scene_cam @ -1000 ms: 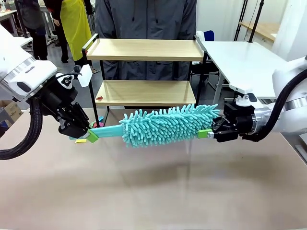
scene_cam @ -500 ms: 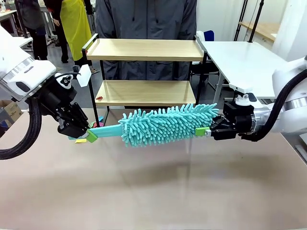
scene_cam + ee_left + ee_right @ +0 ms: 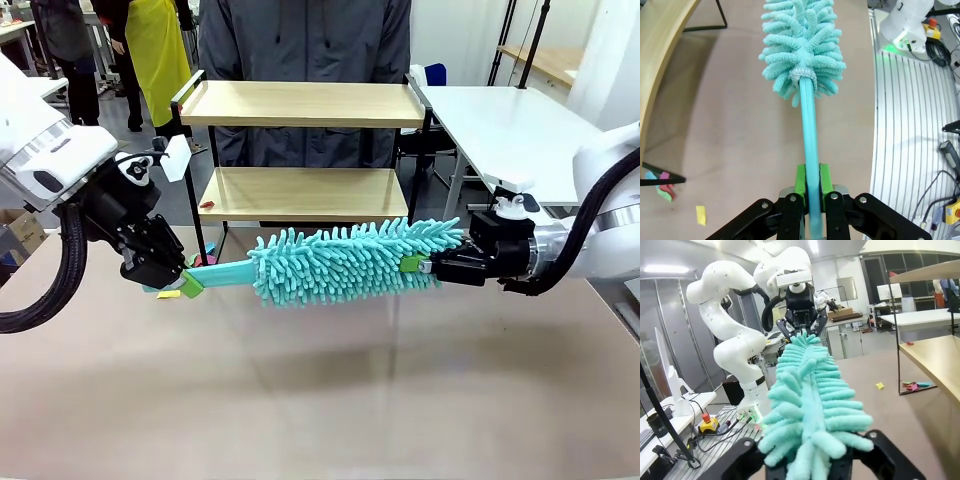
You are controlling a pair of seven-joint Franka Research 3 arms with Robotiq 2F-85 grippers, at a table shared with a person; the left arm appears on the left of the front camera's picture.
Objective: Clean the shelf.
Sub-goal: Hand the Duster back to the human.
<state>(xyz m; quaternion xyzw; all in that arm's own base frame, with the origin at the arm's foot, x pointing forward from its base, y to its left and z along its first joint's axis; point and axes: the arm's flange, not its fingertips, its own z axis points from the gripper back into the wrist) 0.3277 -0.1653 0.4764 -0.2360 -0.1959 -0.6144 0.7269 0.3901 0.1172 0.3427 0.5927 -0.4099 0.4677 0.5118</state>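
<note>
While the shelf (image 3: 300, 150) stands at upper centre, my left end effector (image 3: 186, 283) clamps the teal duster (image 3: 345, 260) handle at left; my right end effector (image 3: 418, 266) pinches its fluffy tip, mid-frame above the counter (image 3: 320, 400).

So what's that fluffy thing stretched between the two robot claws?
A teal microfiber duster: the left gripper clamps its handle, the right gripper closes on its fluffy tip, seen from the front.
</note>
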